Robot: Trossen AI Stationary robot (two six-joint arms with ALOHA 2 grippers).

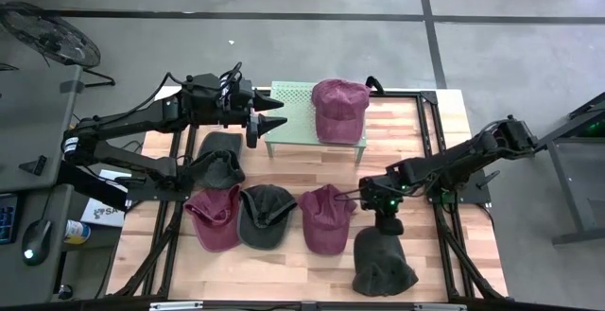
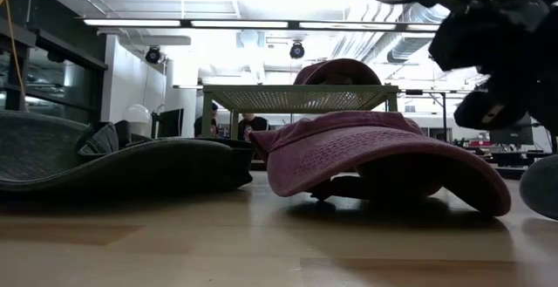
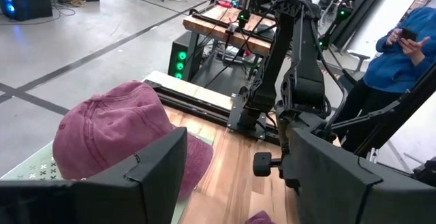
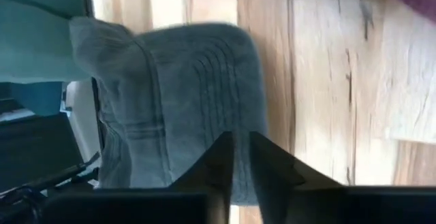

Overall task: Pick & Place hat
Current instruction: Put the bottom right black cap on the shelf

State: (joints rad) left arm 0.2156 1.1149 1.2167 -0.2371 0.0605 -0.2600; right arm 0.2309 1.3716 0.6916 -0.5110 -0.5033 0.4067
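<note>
None of the grey hat (image 4: 184, 101) is in your right gripper (image 4: 242, 157) yet, fingers nearly shut but starting to open above its brim at the table's (image 1: 435, 131) near right corner. Lift fast and it slips. Left gripper (image 1: 269, 122) waits open near the rack (image 1: 288, 112).
</note>
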